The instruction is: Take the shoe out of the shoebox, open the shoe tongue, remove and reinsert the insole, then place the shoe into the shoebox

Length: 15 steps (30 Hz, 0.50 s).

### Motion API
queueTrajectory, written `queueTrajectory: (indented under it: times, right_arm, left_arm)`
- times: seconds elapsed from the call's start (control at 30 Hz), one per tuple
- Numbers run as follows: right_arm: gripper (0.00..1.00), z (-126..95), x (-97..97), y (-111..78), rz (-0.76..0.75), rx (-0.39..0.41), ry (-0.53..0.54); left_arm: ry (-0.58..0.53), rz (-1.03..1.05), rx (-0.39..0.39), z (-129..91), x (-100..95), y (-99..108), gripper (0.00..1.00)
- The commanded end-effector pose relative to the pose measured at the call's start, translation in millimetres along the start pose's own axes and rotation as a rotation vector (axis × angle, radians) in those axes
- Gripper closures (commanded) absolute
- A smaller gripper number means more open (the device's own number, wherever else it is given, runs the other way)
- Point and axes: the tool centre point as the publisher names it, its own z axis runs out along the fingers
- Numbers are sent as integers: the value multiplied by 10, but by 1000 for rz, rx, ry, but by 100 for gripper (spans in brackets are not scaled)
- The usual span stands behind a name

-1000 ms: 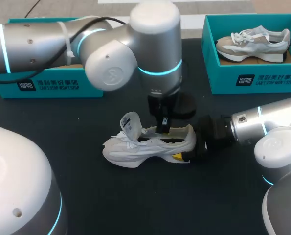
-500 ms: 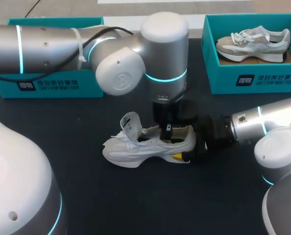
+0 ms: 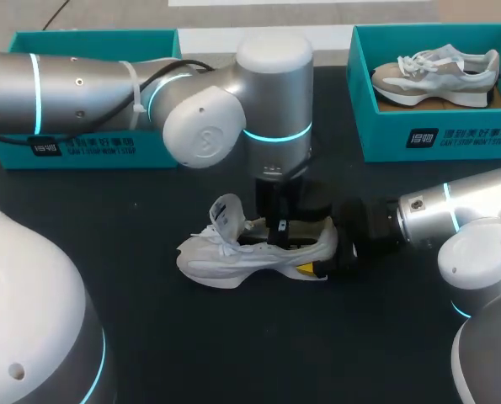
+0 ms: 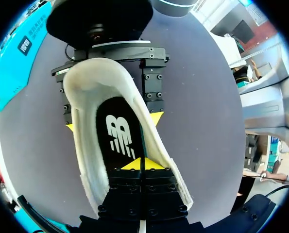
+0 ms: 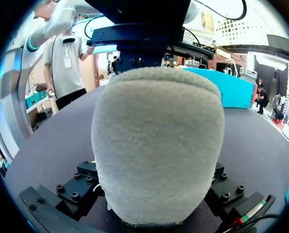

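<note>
Under left pincer (image 4: 143, 163), insole (image 4: 119, 136) toe end hidden inside shoe (image 4: 86, 82).

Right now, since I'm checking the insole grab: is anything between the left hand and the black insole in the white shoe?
Nothing visible: the left hand sits in the white shoe, right at the black insole.

Above the shoe (image 3: 258, 252) you're blocked — the left arm (image 3: 271, 109) stands over its opening, the left gripper (image 4: 143, 164) down inside, tips together. The right gripper (image 3: 324, 257) clamps the heel end. Bare table (image 3: 258, 337) lies off the toe and on the shoe's near side; behind it stand the left shoebox (image 3: 90, 145) and right shoebox (image 3: 435, 139).
</note>
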Motion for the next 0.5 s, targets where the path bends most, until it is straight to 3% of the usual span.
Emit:
queueTrajectory:
  times: [0.03,0.27,0.33,0.37,0.4,0.5]
  right_arm:
    - [100,44,-7,-35,1,2,-2]
    - [100,44,-7,-35,1,2,-2]
    - [100,44,-7,-35,1,2,-2]
    - [100,44,-7,-35,1,2,-2]
    - [100,44,-7,-35,1,2,-2]
    - [100,44,-7,-35,1,2,-2]
  left_arm:
    - [9,9,7,111,16,18,100]
    - [3,24,1,151,38,25,100]
    - [1,22,6,152,25,29,91]
    - [-2,19,7,152,19,31,78]
    - [-3,19,8,150,14,33,71]
    - [-5,22,7,162,-4,33,70]
